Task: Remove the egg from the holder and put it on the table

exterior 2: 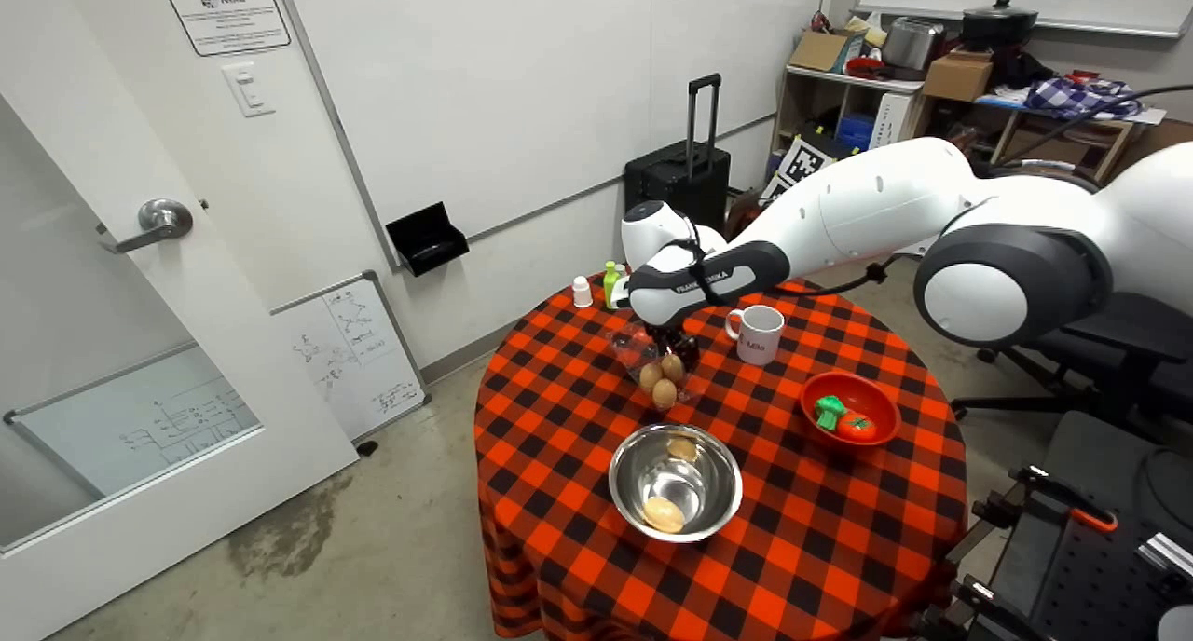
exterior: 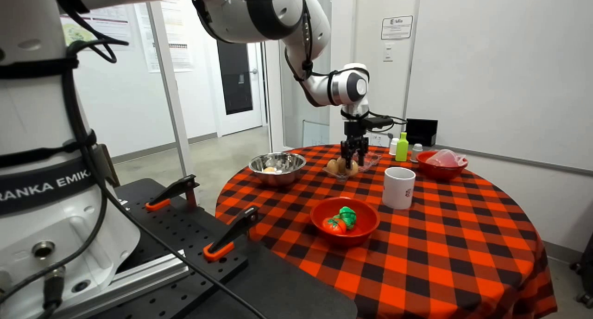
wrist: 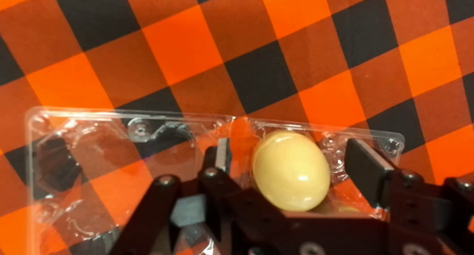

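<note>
A pale tan egg (wrist: 292, 171) sits in a clear plastic egg carton (wrist: 163, 116), the holder that shows here; no small tan stand is in view. My gripper (wrist: 293, 162) is open, with one finger on each side of this egg and a gap to both. In both exterior views, several brownish eggs (exterior: 333, 166) (exterior 2: 664, 395) sit in the carton (exterior: 372, 158) (exterior 2: 626, 345) right under the gripper (exterior: 355, 161) (exterior 2: 683, 347). The carton lies open on the checked table (exterior: 444, 245) (exterior 2: 578, 478). My hand hides part of the carton.
A steel bowl (exterior: 280, 177) (exterior 2: 623, 455) with a pale egg stands near the carton. A white mug (exterior: 397, 189) (exterior 2: 760, 338), a red bowl (exterior: 354, 239) with toy vegetables and another red bowl (exterior: 438, 171) stand around. A green bottle (exterior: 401, 148) stands behind.
</note>
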`<state>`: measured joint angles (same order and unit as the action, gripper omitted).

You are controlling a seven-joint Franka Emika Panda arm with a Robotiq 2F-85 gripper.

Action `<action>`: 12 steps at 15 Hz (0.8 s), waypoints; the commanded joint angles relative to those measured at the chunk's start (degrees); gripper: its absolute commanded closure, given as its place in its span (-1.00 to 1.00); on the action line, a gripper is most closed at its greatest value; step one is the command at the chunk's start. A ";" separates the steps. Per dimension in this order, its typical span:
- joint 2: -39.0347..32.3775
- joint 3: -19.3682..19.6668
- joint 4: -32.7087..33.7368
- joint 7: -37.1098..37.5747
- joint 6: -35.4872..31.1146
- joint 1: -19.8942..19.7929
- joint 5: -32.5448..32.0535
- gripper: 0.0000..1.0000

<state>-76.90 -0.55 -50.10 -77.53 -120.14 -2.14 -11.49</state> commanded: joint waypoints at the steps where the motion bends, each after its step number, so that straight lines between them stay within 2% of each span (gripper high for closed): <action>1: -1.65 0.04 3.49 0.79 2.43 0.40 0.21 -0.57; 6: -1.77 -0.35 3.82 0.57 2.88 0.24 0.58 -0.31; 8: -1.80 -0.53 4.01 0.48 3.19 0.23 0.73 -0.43; 10: -1.90 -0.70 4.42 0.47 3.76 0.22 0.87 -0.41; 11: -1.94 -0.85 4.59 0.40 4.02 0.17 0.99 0.09; 12: -1.99 -0.99 4.76 0.36 4.31 0.12 1.13 0.09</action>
<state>-77.09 -1.14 -49.07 -77.52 -118.45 -2.14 -11.24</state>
